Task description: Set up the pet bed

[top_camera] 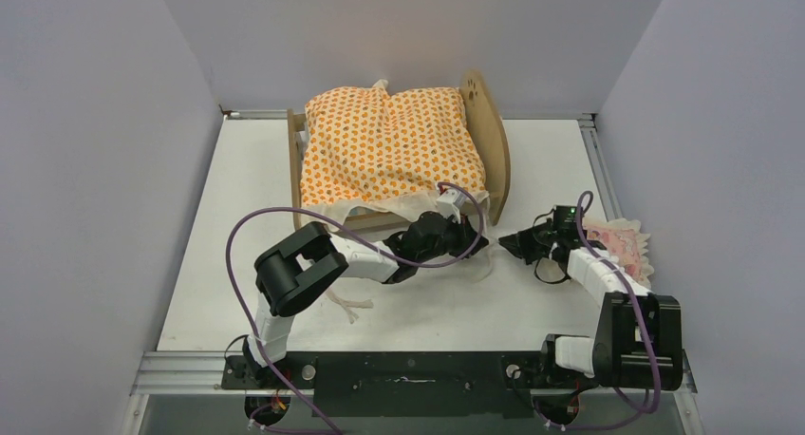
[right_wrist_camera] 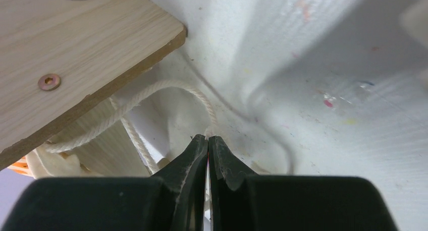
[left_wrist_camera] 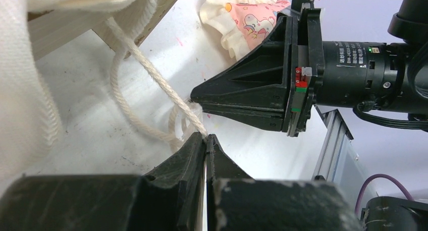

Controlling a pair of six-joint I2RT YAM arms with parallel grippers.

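Pet bed (top_camera: 494,150) sits at far middle of bench (top_camera: 237,188), orange mattress (top_camera: 389,141) on top. Left end effector (left_wrist_camera: 206,139) is clenched on a cream cord (left_wrist_camera: 151,72) off the bed's near right corner. Right end effector (right_wrist_camera: 208,140) is clenched on the same cord, tips almost meeting. Pink pillow (top_camera: 622,240) lies at right edge.

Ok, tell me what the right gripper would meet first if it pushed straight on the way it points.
The white cord: its loop lies right at the shut tips of the right gripper. Beyond it, the pet bed has its plywood corner just left of that line, though depth there is hard to judge.
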